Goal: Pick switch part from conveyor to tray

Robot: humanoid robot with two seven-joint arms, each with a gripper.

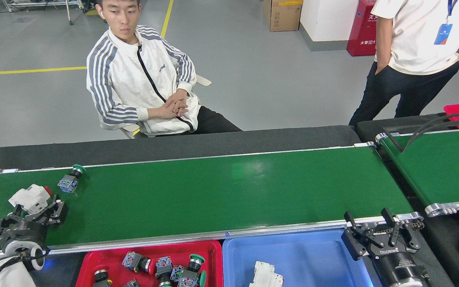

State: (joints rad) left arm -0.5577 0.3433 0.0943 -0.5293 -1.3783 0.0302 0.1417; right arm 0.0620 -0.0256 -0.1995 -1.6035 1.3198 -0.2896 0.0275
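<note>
Left gripper (34,211) at white switch part (30,198)

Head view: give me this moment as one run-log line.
left gripper: open, at white switch part on conveyor | right gripper: open, idle | blue tray: one white part

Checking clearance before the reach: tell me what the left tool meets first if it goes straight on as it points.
Probably the white switch part, just ahead of the open left tool on the conveyor; their height gap is unclear.
</note>
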